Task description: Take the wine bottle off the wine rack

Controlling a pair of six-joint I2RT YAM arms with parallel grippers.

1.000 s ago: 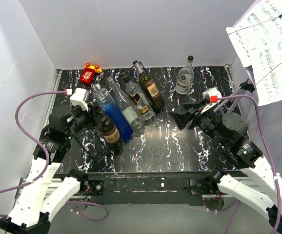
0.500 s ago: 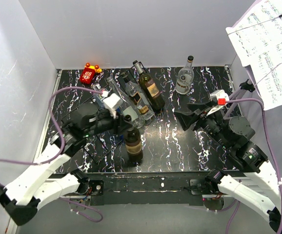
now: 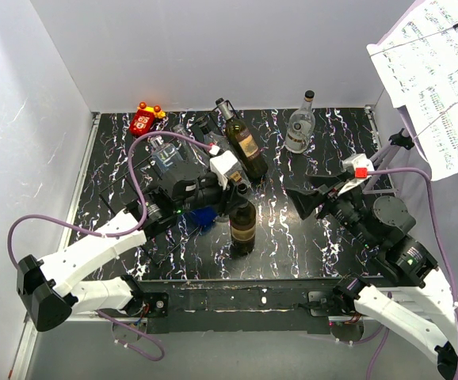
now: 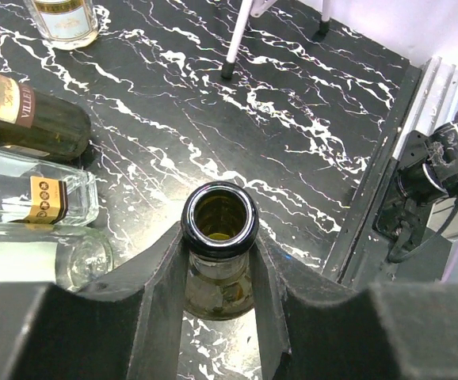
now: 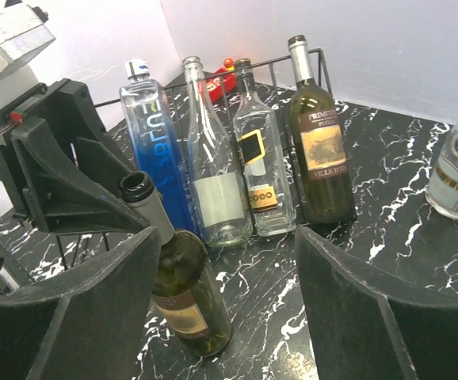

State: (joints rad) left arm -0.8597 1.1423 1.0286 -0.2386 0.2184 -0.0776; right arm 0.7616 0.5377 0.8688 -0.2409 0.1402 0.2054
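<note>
My left gripper is shut on the neck of a dark wine bottle, which stands nearly upright in the middle of the table, off the rack. In the left wrist view its open mouth sits between my fingers. The right wrist view shows the bottle slightly tilted, base at or just above the table. The black wire wine rack lies behind and to the left, its wire also in the right wrist view. My right gripper is open and empty, to the right of the bottle.
The rack holds a blue bottle, a clear bottle, a square clear bottle and a dark green bottle. A round clear bottle stands at the back. A red toy sits back left, a music stand on the right.
My left arm has carried the dark wine bottle rightward, from the rack's front left to the table's middle. The right gripper has shifted slightly and stays open.
</note>
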